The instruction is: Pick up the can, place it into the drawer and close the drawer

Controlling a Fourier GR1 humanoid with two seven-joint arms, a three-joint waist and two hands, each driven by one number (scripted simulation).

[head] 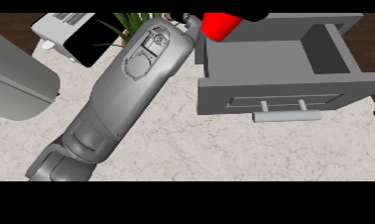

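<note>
At the far left, a grey rounded object (22, 89) lies partly in view on the pale marble counter (183, 148). Behind it, near the counter's back edge, sits a white appliance (62, 27) with a black panel on its face, and just right of that the green leaves of a plant (132, 22) stick up.

One grey forearm (121, 94) runs diagonally from the lower left corner up toward the top centre, crossing in front of the plant. Which arm it is cannot be told from this view. Its black hand (249, 17) shows only as a dark sliver at the top, just beside the red can (218, 25), and whether its fingers are curled round the can or spread cannot be told.

The red can sits at the back left corner of the open grey drawer (271, 101), over its rear wall, with its lower part in plain view. The drawer is pulled out, its inside bare and grey, and its pale bar handle (285, 115) faces the viewer on the front panel.
</note>
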